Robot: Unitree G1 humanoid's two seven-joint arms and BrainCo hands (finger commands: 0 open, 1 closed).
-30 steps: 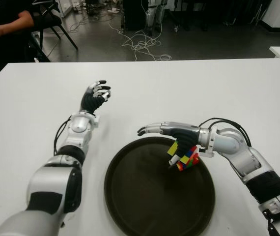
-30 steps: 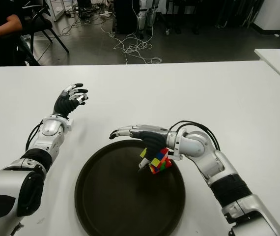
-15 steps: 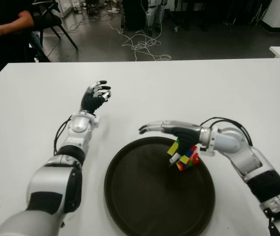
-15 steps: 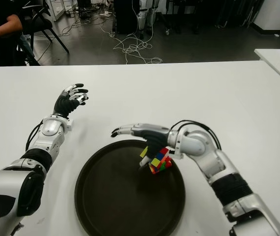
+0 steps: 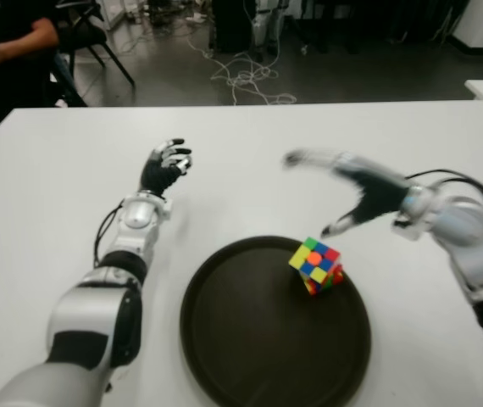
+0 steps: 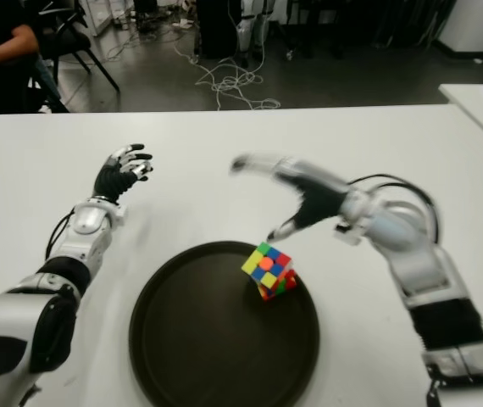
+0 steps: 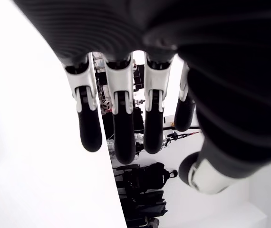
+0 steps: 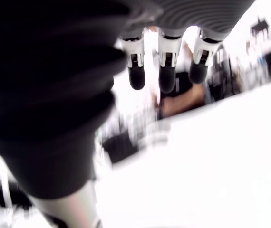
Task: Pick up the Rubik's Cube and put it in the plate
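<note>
One cube (image 5: 316,264) below open R hand (image 5: 362,188)

Cube (image 5: 316,264) unobstructed in plate (image 5: 241,339), right hand (image 5: 356,191) above

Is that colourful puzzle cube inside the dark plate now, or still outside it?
Inside. The multicoloured Rubik's Cube sits on the round dark plate, near its far right rim; the right hand is above, fingers open, holding nothing.

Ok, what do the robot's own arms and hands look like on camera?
Both arms have silver-grey shells with black ribbed joint sections. The left hand and right hand are black, with white finger segments and dark tips. Black cables loop at each wrist, the bigger loop on the right.
</note>
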